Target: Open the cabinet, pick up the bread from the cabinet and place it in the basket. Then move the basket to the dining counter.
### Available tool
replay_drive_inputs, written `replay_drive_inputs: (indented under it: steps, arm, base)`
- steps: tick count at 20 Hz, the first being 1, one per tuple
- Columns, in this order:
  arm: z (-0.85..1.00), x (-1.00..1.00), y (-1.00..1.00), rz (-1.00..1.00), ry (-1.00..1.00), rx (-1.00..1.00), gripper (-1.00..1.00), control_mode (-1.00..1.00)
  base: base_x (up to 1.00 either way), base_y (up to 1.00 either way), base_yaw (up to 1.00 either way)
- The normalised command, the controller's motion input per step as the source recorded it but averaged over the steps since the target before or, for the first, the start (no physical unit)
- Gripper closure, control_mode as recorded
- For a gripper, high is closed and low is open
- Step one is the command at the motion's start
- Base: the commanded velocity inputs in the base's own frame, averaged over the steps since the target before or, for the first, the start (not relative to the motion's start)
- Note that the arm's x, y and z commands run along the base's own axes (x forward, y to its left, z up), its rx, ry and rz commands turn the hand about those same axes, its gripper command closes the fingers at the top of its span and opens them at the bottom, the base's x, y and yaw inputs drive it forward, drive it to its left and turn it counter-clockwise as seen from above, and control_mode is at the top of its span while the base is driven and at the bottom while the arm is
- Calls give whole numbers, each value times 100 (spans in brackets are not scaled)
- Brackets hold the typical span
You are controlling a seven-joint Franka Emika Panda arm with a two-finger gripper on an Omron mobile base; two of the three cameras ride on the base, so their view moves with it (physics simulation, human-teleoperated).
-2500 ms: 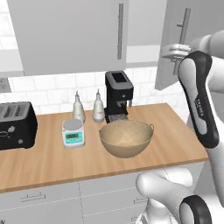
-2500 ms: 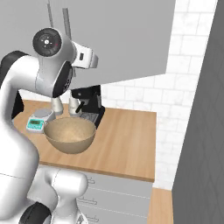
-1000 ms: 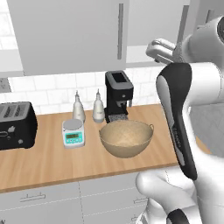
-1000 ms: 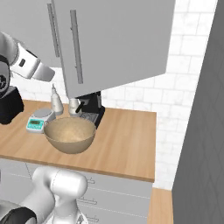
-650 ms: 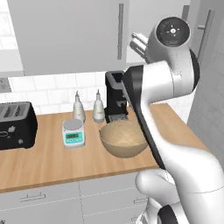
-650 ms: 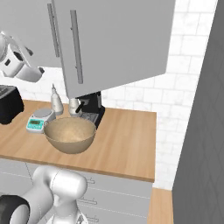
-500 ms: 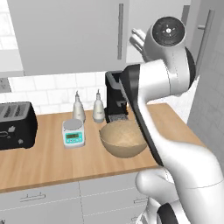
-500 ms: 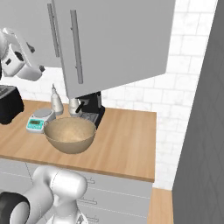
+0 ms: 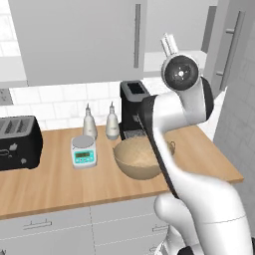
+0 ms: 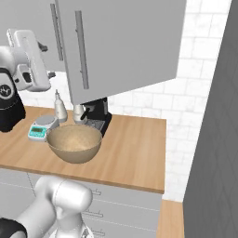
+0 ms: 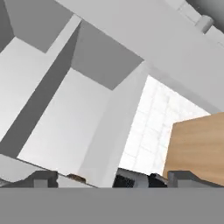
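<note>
The cabinet (image 9: pixel 74 40) has its left door shut and its right door (image 9: pixel 230 50) swung wide open. My gripper (image 9: pixel 169 43) is raised in front of the open half, pointing forward, with the fingers spread and nothing between them. In the hand view the gripper (image 11: pixel 113 178) looks into the pale cabinet interior (image 11: pixel 74 127), where a sliver of the dark brown bread (image 11: pixel 78 178) shows at the shelf edge. The tan basket (image 9: pixel 142 157) stands on the worktop below the arm, also seen as the basket (image 10: pixel 74 142). The dining counter is out of view.
On the wood worktop (image 9: pixel 55 179) stand a black toaster (image 9: pixel 18 142), a small scale (image 9: pixel 83 151), two bottles (image 9: pixel 89 122) and a black coffee machine (image 9: pixel 131 105). The open door (image 10: pixel 125 46) hangs over the worktop. A grey wall (image 10: pixel 214 139) bounds the right.
The arm has left the right door's handle, swung left and lifted the hand in front of the open cabinet. The door stays open. The basket has not moved.
</note>
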Motion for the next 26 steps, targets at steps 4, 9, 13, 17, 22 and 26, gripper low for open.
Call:
replay_drive_inputs:
  steps: [4, 9, 13, 17, 22, 26]
  arm:
    - [0, 16, -1, -55, -7, 31, -100, -100]
    - [-3, 1, -29, -24, -15, 32, -100, -100]
    - [-25, 49, -20, -16, -33, 18, -100, -100]
    - [-50, 45, -9, -18, -34, 13, -100, -100]
    - [-33, 18, 0, -24, -23, 13, -100, -100]
    - [-6, -9, -1, -16, -26, 23, -100, -100]
  base:
    - [0, 0, 0]
    - [0, 0, 0]
    - [0, 0, 0]
    - [0, 0, 0]
    - [0, 0, 0]
    - [0, 0, 0]
